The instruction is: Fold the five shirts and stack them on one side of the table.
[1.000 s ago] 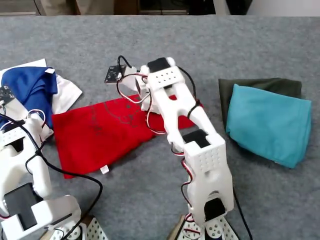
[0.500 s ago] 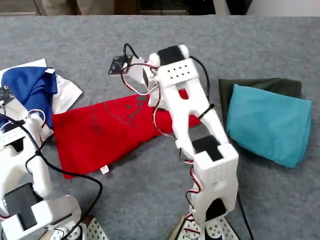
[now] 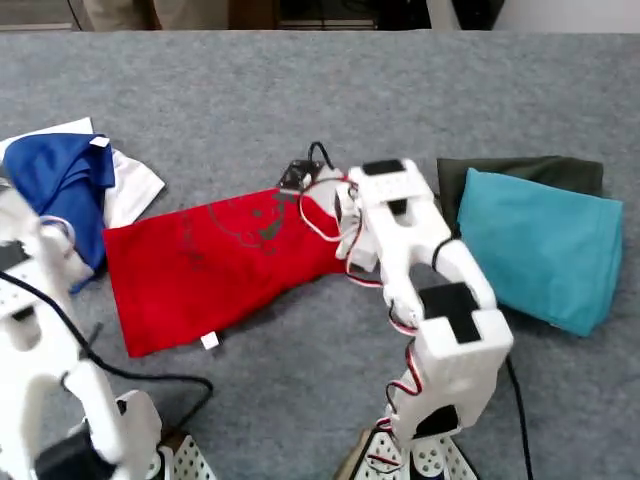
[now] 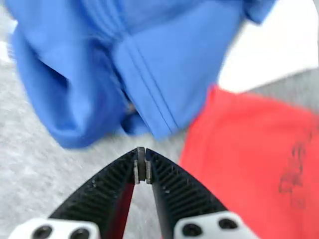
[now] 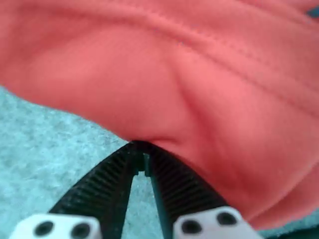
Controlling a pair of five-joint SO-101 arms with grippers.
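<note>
I saw the red shirt (image 3: 210, 265) lying flat on the grey surface (image 3: 300, 90), its long axis running diagonally from the near left up toward the far right. The right end effector (image 5: 141, 152) sat at that far right end, its jaws closed with a fold of red cloth pinched at their tips. The left end effector (image 4: 141, 167) was closed on nothing, over bare surface just short of the crumpled blue shirt (image 3: 60, 175). That shirt lay on a white shirt (image 3: 135, 190) beside the red shirt's left end. At the right, a folded teal shirt (image 3: 540, 245) rested on a dark green shirt (image 3: 510, 170).
</note>
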